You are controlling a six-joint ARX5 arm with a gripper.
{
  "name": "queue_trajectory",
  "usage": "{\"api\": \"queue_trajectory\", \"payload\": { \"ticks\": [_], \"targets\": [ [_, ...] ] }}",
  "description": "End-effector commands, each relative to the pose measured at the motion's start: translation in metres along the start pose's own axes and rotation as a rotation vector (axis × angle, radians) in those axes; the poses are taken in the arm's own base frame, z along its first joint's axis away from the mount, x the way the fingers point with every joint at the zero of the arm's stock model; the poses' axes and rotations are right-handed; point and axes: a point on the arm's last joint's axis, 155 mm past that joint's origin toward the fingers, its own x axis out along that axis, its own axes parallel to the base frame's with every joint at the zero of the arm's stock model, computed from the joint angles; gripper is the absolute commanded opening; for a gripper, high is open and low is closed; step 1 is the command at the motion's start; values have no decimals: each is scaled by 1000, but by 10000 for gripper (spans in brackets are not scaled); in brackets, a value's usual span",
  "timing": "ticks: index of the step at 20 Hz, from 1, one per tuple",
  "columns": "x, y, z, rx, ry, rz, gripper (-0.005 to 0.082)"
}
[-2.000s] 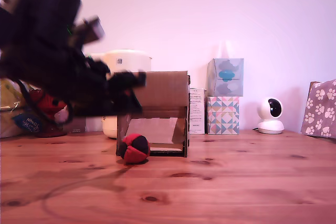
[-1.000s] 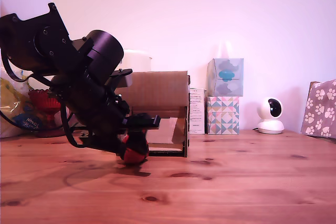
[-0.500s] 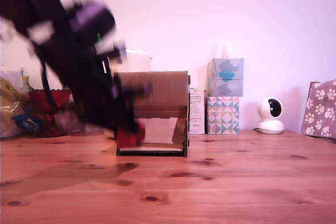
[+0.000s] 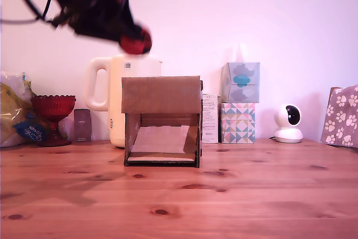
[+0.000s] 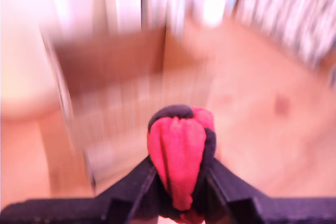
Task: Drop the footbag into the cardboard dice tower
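Observation:
My gripper (image 4: 131,40) is high in the air at the exterior view's upper left, shut on the red and black footbag (image 4: 136,42). In the wrist view the footbag (image 5: 180,153) sits squeezed between the two black fingers (image 5: 131,187). The cardboard dice tower (image 4: 162,120) stands on the wooden table below, slightly to the exterior view's right of the footbag. Its plain upper panel and the open lower front with a sloped ramp face the camera. The wrist view is motion-blurred; the tower (image 5: 110,72) shows there as a brown shape beyond the footbag.
A white jug (image 4: 120,96) stands just behind the tower. A red glass bowl (image 4: 52,110) and bags are at the exterior view's left. Stacked tissue boxes (image 4: 239,102), a small white camera (image 4: 288,122) and a paw-print bag (image 4: 341,115) stand at its right.
The gripper came down onto the footbag in front of the tower, shut on it, and has lifted it from the table to well above the tower's top.

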Motion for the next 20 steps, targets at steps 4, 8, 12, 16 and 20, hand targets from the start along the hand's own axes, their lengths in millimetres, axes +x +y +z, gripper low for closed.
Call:
{"api": "queue_trajectory", "payload": {
  "ticks": [4,8,12,16,20],
  "targets": [
    [3,-1,56,78,-246,2,125],
    [20,17,76,78,-300,34,125],
    [54,28,77,65,-188,24,126],
    [90,33,66,40,-36,-9,126],
    [119,36,43,8,125,-32,128]
  ]
}}
